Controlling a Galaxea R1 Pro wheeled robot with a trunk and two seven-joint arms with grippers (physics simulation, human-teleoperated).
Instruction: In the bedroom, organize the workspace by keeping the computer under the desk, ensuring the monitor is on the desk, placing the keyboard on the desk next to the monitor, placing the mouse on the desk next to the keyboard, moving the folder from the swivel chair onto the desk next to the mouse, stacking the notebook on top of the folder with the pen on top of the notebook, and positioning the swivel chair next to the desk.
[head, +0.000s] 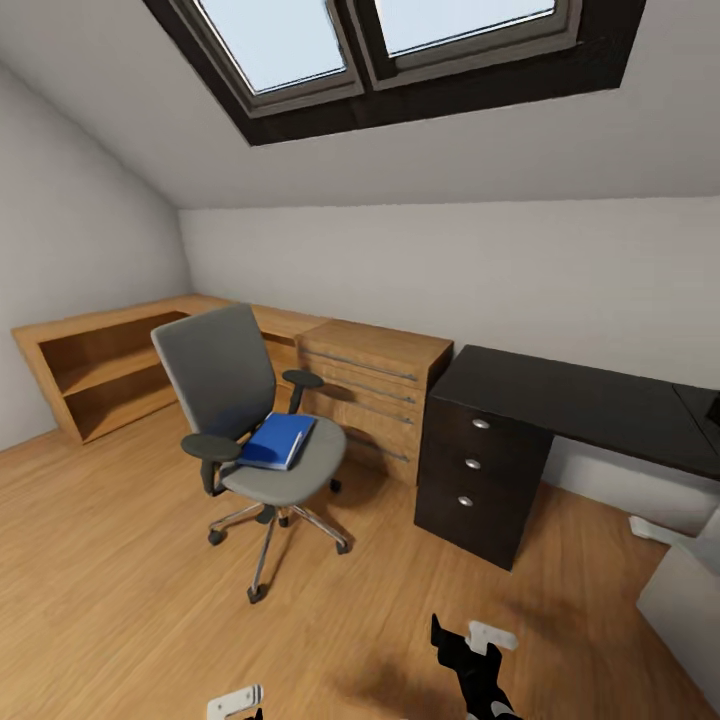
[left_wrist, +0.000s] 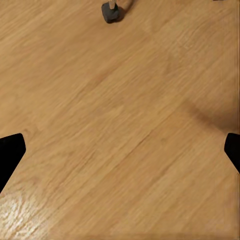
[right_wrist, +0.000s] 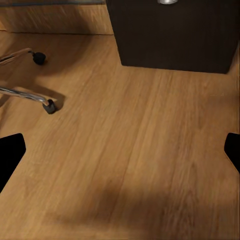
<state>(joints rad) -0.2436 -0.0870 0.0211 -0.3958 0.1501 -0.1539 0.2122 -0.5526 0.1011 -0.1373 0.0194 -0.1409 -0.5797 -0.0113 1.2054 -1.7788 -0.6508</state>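
While the robot stands on the wood floor (head: 130, 600) of the attic bedroom, the task looks barely begun. At the left of the head view a low wooden shelf unit (head: 100, 365) runs along the wall, and in front of it the swivel chair (head: 255, 420) stands on the floor, apart from the counter. The blue folder (head: 277, 440) lies on its grey seat, by the armrest, so moving it is still to do. Right of the chair, past a wooden drawer chest (head: 375, 395), the black-topped counter (head: 580, 400) runs toward the right edge of the view; the stretch of top that shows is bare. A pale grey box (head: 685, 600) at the far right on the floor may be the computer, though too little shows to be sure. The left gripper (left_wrist: 120, 155) hangs over bare floor near a chair caster (left_wrist: 112, 12), its jaws spread wide and empty. The right gripper (right_wrist: 120, 155) hangs likewise, jaws wide apart and holding nothing, facing the counter's drawer block (right_wrist: 175, 35).
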